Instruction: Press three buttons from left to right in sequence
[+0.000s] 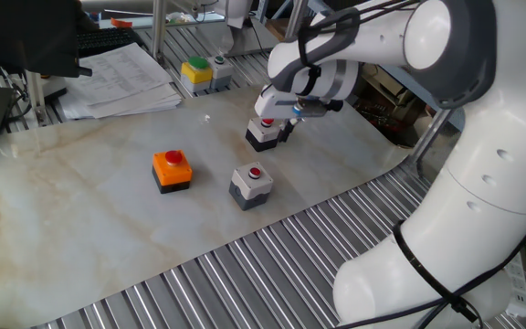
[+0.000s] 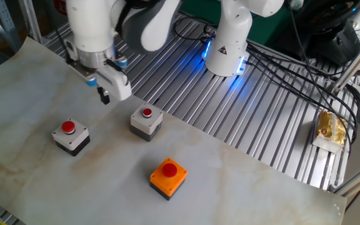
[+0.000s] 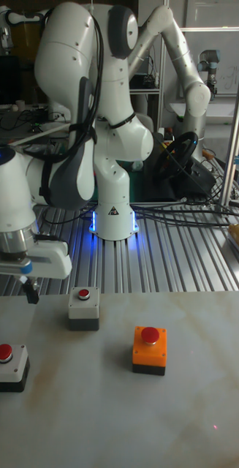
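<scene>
Three push-button boxes with red buttons stand on the marble-look board. The orange one (image 1: 172, 170) (image 2: 168, 176) (image 3: 149, 349) has a black base. The grey one (image 1: 250, 184) (image 2: 147, 121) (image 3: 83, 307) stands near it. The white-topped one (image 1: 263, 133) (image 2: 70, 135) (image 3: 7, 365) also has a black base. My gripper (image 1: 286, 127) (image 2: 104, 97) (image 3: 31, 295) hangs in the air behind the white-topped and grey boxes, touching neither. Its dark fingertips meet in one narrow tip and hold nothing. In one fixed view it partly hides the white-topped box.
A yellow box with a green button (image 1: 196, 71) sits at the far edge beside a stack of papers (image 1: 121, 80). Ribbed metal table (image 2: 242, 119) surrounds the board. The robot base (image 2: 227, 44) and cables (image 2: 305, 75) stand behind.
</scene>
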Controlling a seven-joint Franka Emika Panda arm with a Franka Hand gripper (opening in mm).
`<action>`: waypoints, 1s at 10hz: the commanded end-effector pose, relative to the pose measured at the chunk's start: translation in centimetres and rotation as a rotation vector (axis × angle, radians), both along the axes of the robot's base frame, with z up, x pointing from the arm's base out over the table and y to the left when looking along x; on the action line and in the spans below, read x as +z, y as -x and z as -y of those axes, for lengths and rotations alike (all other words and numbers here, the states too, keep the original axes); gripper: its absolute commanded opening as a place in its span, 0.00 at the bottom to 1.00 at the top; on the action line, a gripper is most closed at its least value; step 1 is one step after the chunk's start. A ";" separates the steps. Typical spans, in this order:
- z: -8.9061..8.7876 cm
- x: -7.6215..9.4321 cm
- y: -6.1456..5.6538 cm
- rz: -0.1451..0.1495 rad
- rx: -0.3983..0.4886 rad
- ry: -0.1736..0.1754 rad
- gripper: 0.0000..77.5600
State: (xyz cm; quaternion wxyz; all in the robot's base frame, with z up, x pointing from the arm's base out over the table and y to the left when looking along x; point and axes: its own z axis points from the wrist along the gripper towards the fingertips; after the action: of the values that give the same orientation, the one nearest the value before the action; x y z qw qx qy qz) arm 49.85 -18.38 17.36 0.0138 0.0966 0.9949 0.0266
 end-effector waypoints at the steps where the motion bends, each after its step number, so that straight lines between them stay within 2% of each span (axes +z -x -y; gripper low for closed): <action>1: -0.1 -0.3 1.0 0.004 0.007 0.010 0.00; 3: 0.2 -1.7 1.9 0.014 0.036 0.051 0.00; 5: 0.6 -2.9 2.8 0.031 0.052 0.066 0.00; 7: 0.9 -3.5 3.5 0.030 0.053 0.070 0.00; 8: 0.9 -3.4 3.5 0.018 0.044 0.059 0.00; 10: 0.9 -3.4 3.5 0.005 0.014 -0.005 0.00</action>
State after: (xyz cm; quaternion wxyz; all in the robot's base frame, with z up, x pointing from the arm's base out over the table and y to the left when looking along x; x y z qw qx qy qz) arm 46.31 -19.25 13.83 0.0249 0.0742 0.9969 -0.0001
